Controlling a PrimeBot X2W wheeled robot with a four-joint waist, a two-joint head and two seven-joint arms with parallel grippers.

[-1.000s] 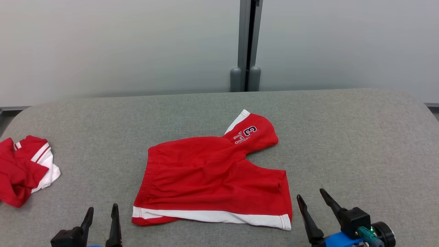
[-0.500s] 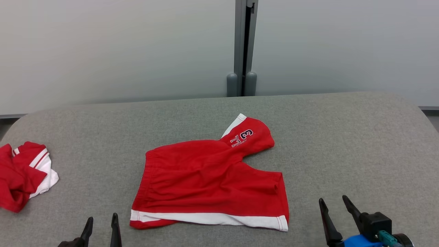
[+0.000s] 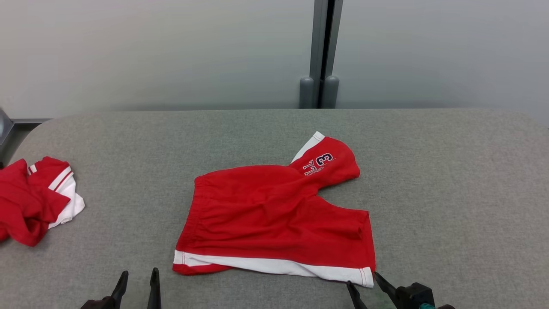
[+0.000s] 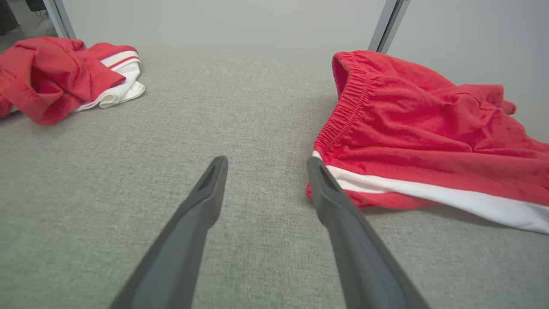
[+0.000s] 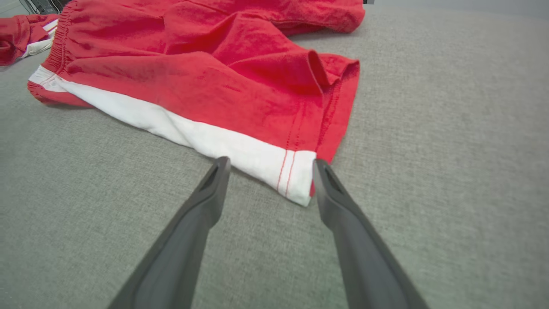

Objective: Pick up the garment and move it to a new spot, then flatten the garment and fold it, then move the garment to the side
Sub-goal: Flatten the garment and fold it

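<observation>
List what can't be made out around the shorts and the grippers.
- Head view: the left gripper and right gripper are cut off by the bottom edge, fingertips aside.
- Head view: the second red garment is cut by the left edge; crumpled, type unclear.
- Head view: the lettering on the red shorts is too small and creased to read.

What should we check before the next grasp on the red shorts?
1. Right gripper open: ok.
2. Left gripper open: ok.
3. Right gripper on target: ok, the red shorts' white hem corner lies between its fingertips.
4. Left gripper on target: not ok, bare table between its fingers, shorts beside them.
5. Shorts flat: not ok, wrinkled, far leg bunched.
6. Second red garment clear: ok, apart at the table's left.
</observation>
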